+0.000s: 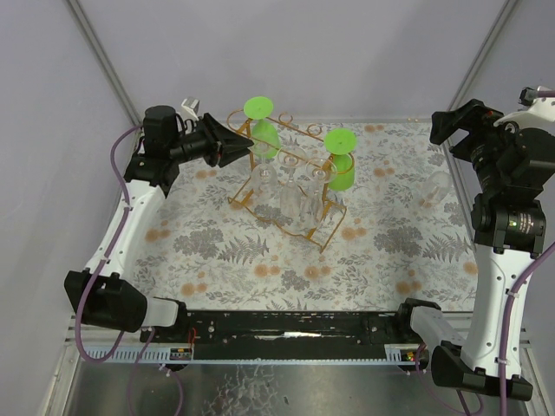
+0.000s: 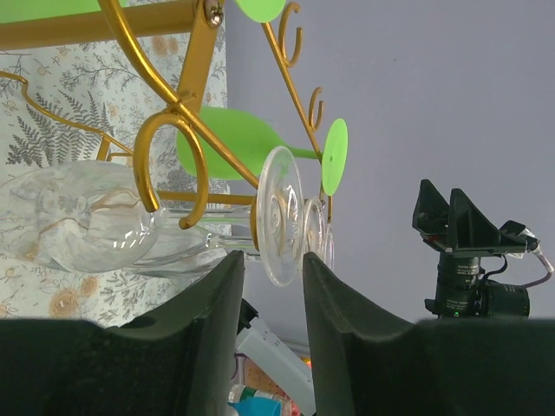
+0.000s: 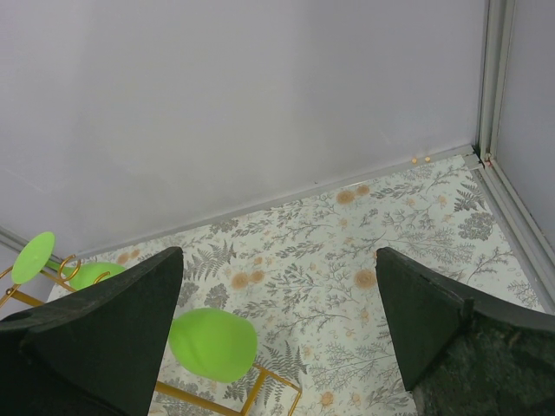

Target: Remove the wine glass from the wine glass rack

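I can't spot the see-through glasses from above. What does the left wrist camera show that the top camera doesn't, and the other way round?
Only the left wrist view: close up, the round foot of a clear wine glass, its lower edge dipping between the parted fingers of the left gripper. Only the top view: the whole wine glass rack standing on the flowery tablecloth, and the whole left arm. Both: the golden rack, green wine glasses and the right gripper.

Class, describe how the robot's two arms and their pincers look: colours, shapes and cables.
The left arm and right arm have white links between black joint housings, with purple cables alongside. The left pincer and right pincer each have two matte black wedge-shaped fingers.
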